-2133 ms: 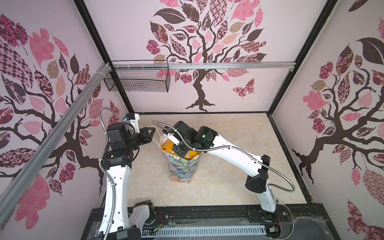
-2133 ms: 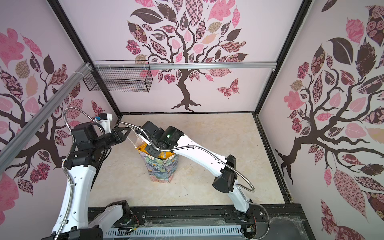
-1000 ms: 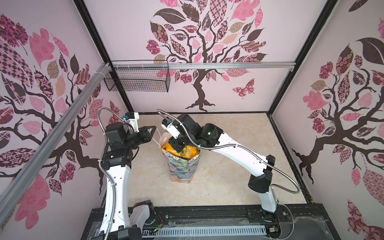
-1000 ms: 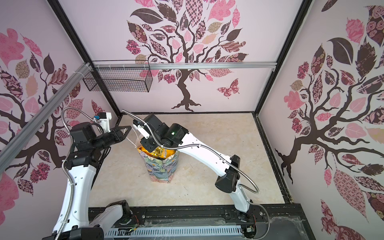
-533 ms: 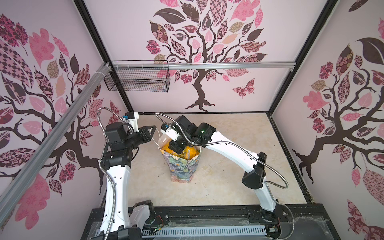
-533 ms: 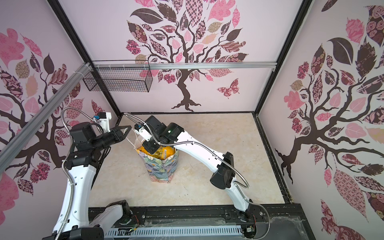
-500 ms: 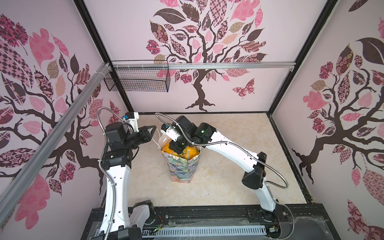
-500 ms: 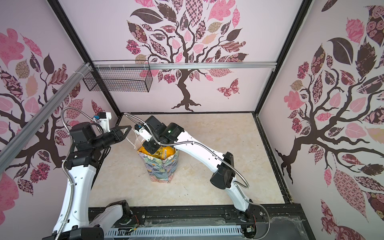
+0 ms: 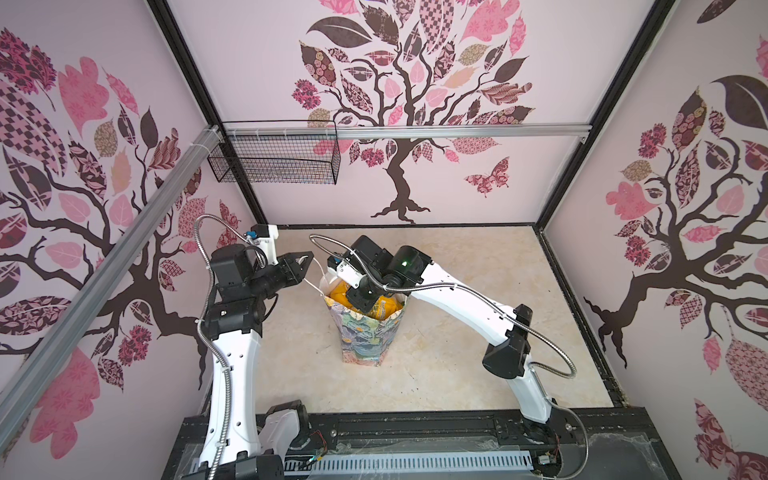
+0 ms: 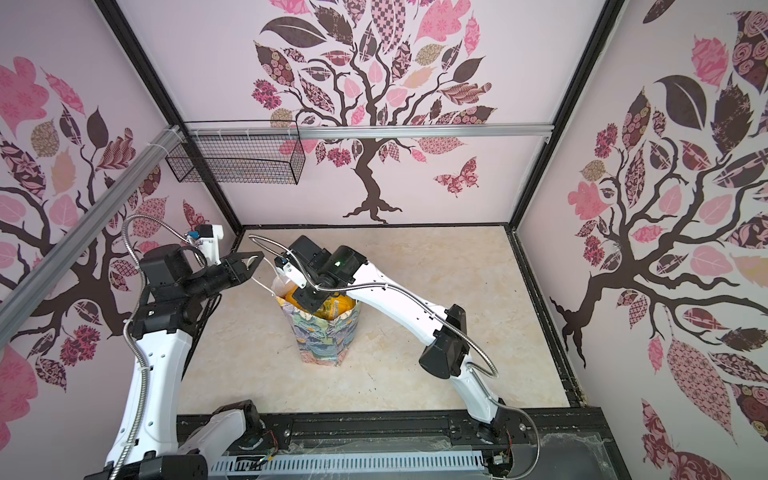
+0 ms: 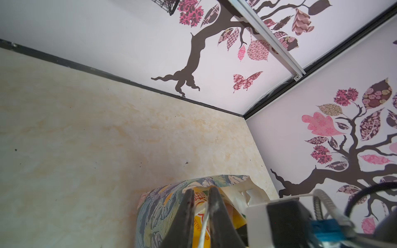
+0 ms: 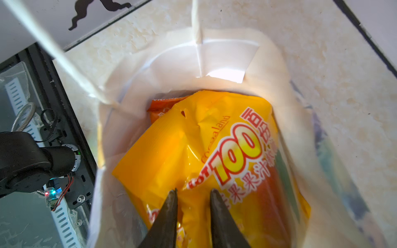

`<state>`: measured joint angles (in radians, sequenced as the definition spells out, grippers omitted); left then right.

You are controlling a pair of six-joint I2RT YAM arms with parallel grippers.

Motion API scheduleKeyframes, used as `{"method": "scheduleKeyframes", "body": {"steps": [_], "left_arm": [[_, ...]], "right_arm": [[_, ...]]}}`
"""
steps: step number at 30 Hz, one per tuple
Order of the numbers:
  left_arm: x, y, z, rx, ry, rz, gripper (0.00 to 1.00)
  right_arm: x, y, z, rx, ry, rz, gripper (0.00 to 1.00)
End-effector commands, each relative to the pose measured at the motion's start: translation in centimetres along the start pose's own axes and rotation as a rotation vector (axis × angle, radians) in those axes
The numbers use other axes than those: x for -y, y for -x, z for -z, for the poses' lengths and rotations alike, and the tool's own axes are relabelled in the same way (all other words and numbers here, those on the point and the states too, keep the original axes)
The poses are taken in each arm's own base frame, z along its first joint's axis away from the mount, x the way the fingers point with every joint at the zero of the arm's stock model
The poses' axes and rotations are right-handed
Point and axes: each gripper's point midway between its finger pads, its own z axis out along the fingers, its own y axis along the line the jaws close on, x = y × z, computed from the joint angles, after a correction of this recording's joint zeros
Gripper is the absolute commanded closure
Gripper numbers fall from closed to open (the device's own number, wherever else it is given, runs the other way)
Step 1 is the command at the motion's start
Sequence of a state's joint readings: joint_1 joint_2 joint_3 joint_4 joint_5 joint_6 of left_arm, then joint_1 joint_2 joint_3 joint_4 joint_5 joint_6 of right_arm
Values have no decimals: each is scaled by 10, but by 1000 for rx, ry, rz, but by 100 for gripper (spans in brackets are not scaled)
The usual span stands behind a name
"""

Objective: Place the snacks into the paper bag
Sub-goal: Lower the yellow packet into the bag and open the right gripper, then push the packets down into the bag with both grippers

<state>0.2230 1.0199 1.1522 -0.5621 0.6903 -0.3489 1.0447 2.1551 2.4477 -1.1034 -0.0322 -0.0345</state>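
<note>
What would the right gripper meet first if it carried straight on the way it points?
The yellow packet inside the bag: it lies just ahead of the right gripper, perhaps already touching.

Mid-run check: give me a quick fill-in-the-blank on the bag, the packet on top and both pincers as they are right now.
1. The big packet lying on top inside the paper bag is ____ in colour.
2. The right pincer is inside the mouth of the ____, just above that packet.
3. A white cord ____ of the bag runs between the fingers of the left pincer.
4. The bag stands ____ on the table.

Missing words: yellow; bag; handle; upright.
</note>
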Motion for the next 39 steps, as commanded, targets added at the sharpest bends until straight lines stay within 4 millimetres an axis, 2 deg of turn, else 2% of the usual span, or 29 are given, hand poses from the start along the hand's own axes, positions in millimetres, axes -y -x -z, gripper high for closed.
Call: {"method": "scheduleKeyframes", "body": {"steps": [1, 3, 4, 5, 7, 8, 11, 13, 16, 18, 22, 24, 27, 31, 34, 39], "left_arm": [[-5, 14, 14, -3, 121, -50, 63], [-5, 21, 24, -1, 175, -60, 42], [-3, 25, 29, 1, 195, -63, 36], [-1, 29, 34, 6, 213, -68, 31], [10, 36, 46, 3, 221, -79, 23], [16, 37, 50, -5, 217, -87, 4], [49, 33, 58, -53, 136, -148, 2], [70, 22, 62, -95, 128, -222, 2], [90, 5, 64, -155, 118, -290, 2], [96, -8, 58, -210, 111, -312, 2], [89, -43, 35, -348, 164, -376, 2], [85, -58, 23, -396, 172, -383, 9], [75, -76, 9, -455, 183, -360, 31], [69, -90, -6, -503, 180, -349, 44], [68, -99, -17, -532, 164, -346, 56], [69, -119, -33, -623, 214, -430, 72]], "right_arm": [[-23, 36, 54, 156, 24, 7, 59], [-25, 49, 81, 237, 25, -20, 58], [-23, 54, 94, 272, 13, -41, 55], [-18, 55, 102, 296, -7, -64, 51], [-7, 51, 125, 343, -63, -111, 50], [-2, 48, 133, 361, -84, -129, 50], [11, 27, 156, 416, -140, -191, 48], [20, 7, 164, 445, -168, -232, 48], [30, -17, 170, 482, -193, -281, 46], [39, -29, 171, 493, -228, -310, 44], [52, -40, 157, 471, -195, -342, 41], [57, -38, 154, 481, -207, -340, 40], [64, -35, 141, 457, -217, -333, 37], [72, -30, 123, 430, -226, -328, 40], [70, -23, 121, 442, -206, -316, 54], [68, -11, 134, 483, -193, -298, 83]]}}
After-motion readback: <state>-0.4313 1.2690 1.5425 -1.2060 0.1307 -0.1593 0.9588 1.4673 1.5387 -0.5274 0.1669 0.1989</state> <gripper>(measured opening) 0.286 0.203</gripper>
